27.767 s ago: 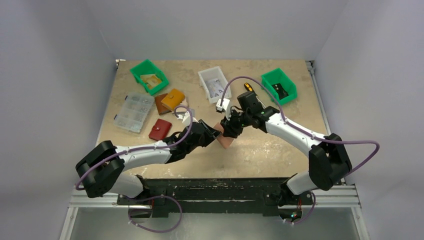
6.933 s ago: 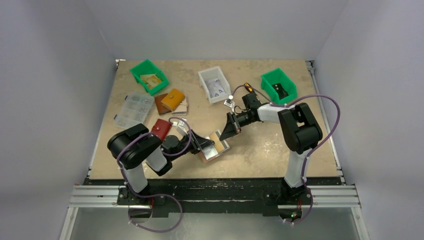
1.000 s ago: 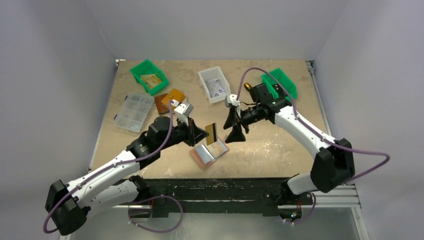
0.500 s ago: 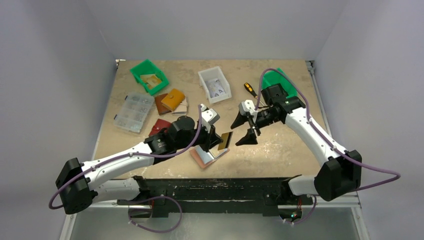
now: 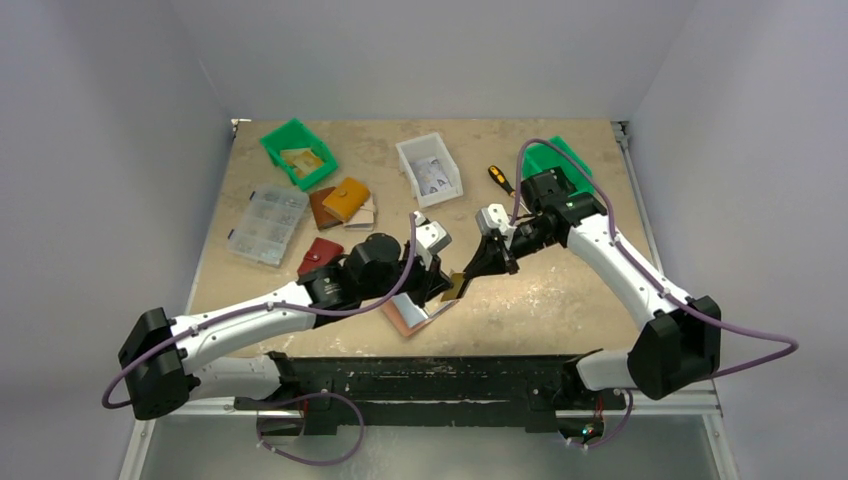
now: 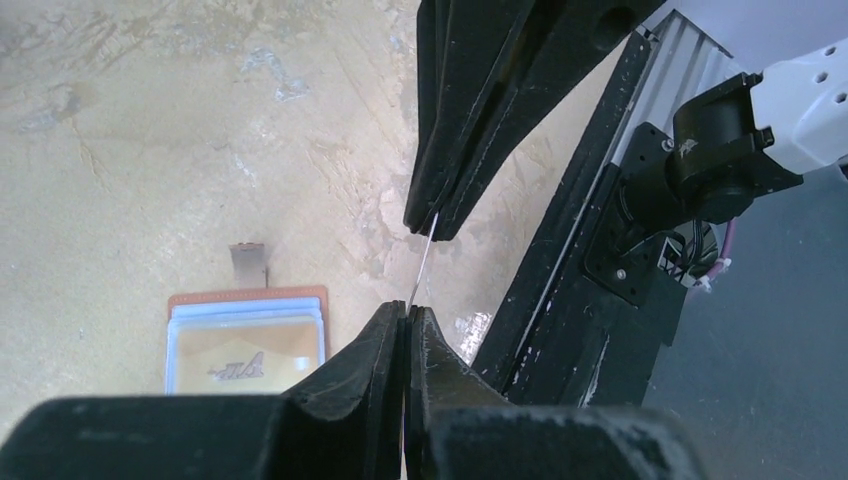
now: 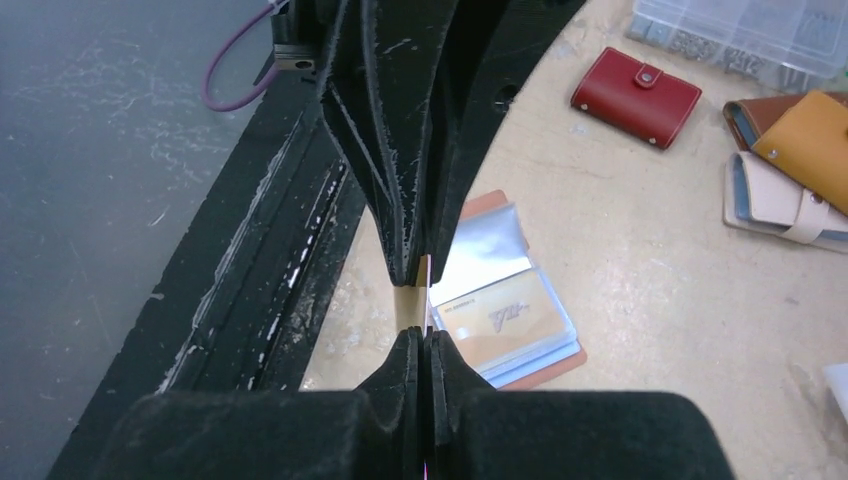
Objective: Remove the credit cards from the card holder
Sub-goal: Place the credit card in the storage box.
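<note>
Credit card [image 5: 455, 287], tan-gold, is hanging just beside the card holder [image 5: 408, 318] in the top view, left gripper [image 5: 443, 287] and right gripper [image 5: 474, 274] both clamping it. Left wrist view: both are pinching opposite edges; one should be releasing before the other pulls. Right wrist view: a sleeved card [image 7: 500, 318] is showing an unreadable logo.

High rear overview of the table [image 5: 540, 310]; two close, opposed wrist views, card holder [image 6: 245, 345] in both.

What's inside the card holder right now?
One tan card shows through the card holder's clear plastic. The other page is all glare, and anything in pages beneath is covered.
</note>
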